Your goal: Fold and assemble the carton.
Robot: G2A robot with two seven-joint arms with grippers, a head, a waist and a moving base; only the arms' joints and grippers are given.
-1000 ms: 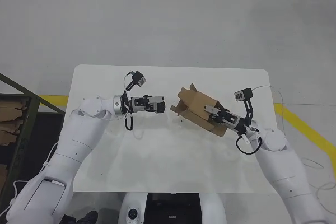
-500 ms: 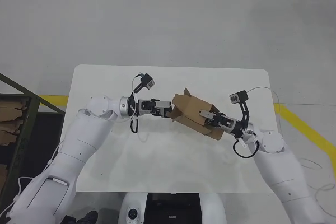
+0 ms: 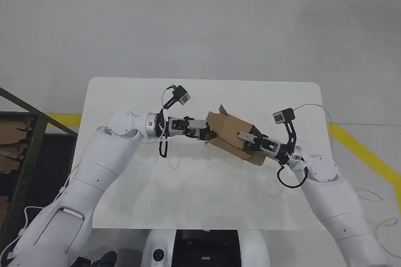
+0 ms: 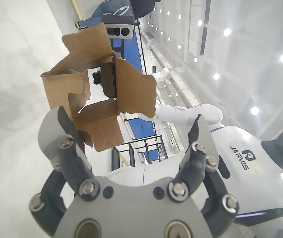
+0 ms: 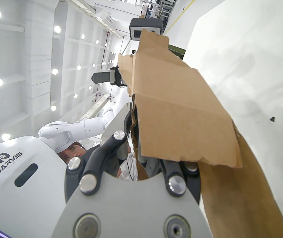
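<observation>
Carton (image 3: 230,129) (brown, flaps open) in right hand (image 3: 246,138)

Brown corrugated carton (image 3: 230,133), half erected: a sleeve open at both ends, flaps unfolded and splayed, edges ragged. Sits slantwise over the right-centre of the table (image 3: 187,193), long axis running from the table's middle toward its right edge. Right-hand end wall pinched in the right gripper (image 3: 249,139). Resting or lifted: unclear.
</observation>
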